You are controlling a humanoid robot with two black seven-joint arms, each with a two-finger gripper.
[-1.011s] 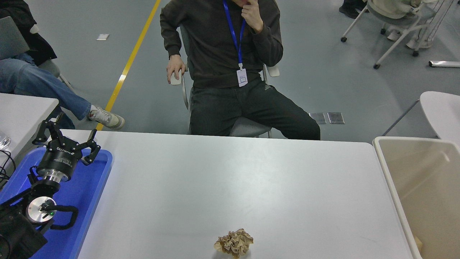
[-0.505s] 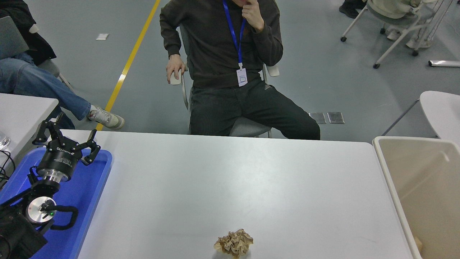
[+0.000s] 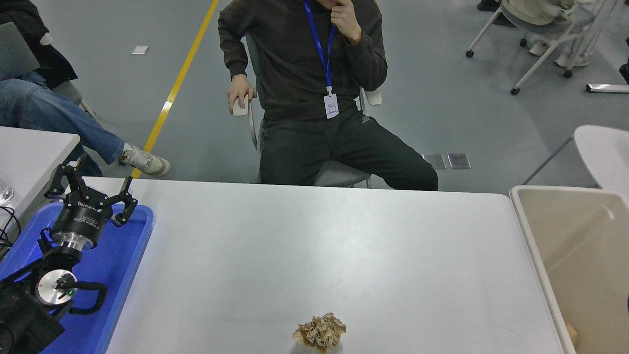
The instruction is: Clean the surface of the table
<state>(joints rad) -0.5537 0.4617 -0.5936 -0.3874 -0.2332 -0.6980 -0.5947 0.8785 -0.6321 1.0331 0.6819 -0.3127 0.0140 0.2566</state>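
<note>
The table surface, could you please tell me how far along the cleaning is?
Nothing looks done yet: a crumpled brown paper ball lies on the table surface near its front edge. Nothing is in hand; the left gripper is parked open over the blue tray, and the right arm is out of view. Left to do: pick up the paper, probably for the beige bin at the right.

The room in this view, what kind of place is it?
Probably a robot lab or testing workspace: a grey floor with a yellow line, rolling office chairs, and a person wearing a lanyard seated at the far side of the white table surface.
</note>
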